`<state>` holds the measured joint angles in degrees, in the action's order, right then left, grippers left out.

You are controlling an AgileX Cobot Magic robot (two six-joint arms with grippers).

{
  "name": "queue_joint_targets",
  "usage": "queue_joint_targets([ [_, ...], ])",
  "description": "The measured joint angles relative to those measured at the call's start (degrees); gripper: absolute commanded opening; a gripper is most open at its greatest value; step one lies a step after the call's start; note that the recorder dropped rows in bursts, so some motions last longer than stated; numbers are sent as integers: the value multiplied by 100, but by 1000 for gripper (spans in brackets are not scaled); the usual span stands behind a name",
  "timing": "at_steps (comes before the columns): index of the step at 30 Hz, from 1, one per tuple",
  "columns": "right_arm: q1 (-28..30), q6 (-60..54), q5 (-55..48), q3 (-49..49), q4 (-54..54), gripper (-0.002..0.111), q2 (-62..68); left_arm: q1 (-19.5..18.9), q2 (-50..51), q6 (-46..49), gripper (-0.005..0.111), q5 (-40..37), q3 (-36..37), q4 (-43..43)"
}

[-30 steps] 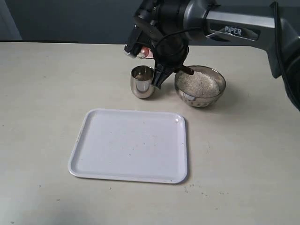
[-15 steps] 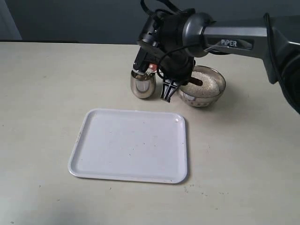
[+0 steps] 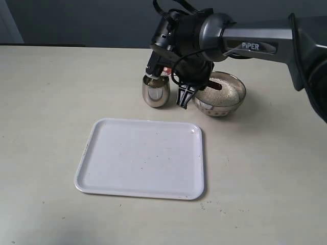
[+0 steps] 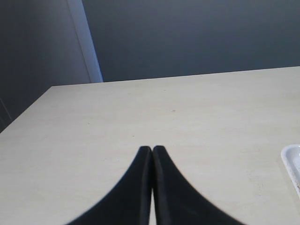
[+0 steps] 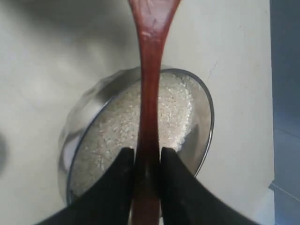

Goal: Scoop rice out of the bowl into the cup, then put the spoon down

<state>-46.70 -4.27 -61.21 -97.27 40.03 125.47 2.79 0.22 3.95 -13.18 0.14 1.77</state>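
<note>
My right gripper is shut on the handle of the reddish-brown wooden spoon. The spoon stretches across above the rice in the steel bowl, and its wide end is cut off at the frame edge. In the exterior view the right gripper hangs low between the small steel cup and the bowl. A short dark piece of the spoon shows over the rice. My left gripper is shut and empty over bare table, and is out of the exterior view.
A white rectangular tray lies in front of the cup and bowl; its corner shows in the left wrist view. A few spilled grains lie by the tray's near right corner. The right arm reaches in from the right.
The right wrist has dropped and turned, bringing the gripper down between cup and bowl with the spoon over the rice. It has hardly moved in the last half second.
</note>
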Motion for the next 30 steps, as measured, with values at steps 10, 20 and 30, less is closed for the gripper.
queue_joint_targets([
  [10, -209, 104, 0, 0, 336, -1, -121, 0, 0, 0, 0, 0, 0, 0],
  [20, -407, 492, -152, 222, 818, -1, -120, 0, 0, 0, 0, 0, 0, 0],
  [30, -463, 876, -227, 351, 1266, -1, -120, 0, 0, 0, 0, 0, 0, 0],
])
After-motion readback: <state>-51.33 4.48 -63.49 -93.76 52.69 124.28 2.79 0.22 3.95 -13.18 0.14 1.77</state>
